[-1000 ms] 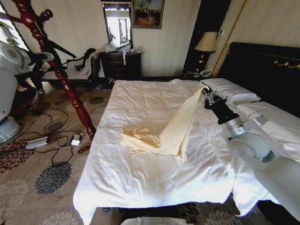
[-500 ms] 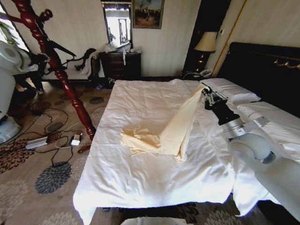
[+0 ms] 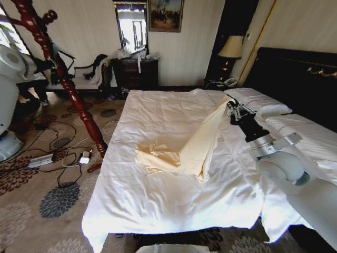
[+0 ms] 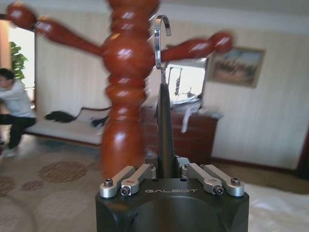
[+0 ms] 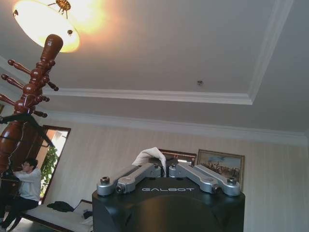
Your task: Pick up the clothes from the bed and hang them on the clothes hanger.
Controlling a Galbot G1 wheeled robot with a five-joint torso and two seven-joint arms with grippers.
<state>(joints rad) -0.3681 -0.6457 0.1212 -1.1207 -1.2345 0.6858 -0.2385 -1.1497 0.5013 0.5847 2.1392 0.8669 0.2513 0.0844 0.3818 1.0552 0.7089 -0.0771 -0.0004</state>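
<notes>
Across the bed (image 3: 174, 211) our right gripper (image 3: 231, 109) pinched the clothes (image 3: 197, 145) aloft, far from the clothes hanger (image 4: 165, 135) clamped in our left gripper (image 4: 166, 170).

Red-brown turned wooden coat stand (image 3: 58, 74) at ten o'clock of the head view, leaning across the frame, foot near the floor cables. Power strip with cables (image 3: 41, 160) on patterned floral carpet (image 3: 31, 205) at eight o'clock. Dark wooden dresser (image 3: 136, 73) at twelve o'clock against the striped wall, tall mirror (image 3: 132, 26) above it, framed painting (image 3: 166, 15) just beside. Table lamp with cream shade (image 3: 230, 47) at one o'clock, white telephone (image 3: 229, 82) below it. White bench with dark items (image 3: 87, 79) at eleven o'clock. Glowing round ceiling lamp (image 5: 46, 21) at ten o'clock of the right wrist view.
</notes>
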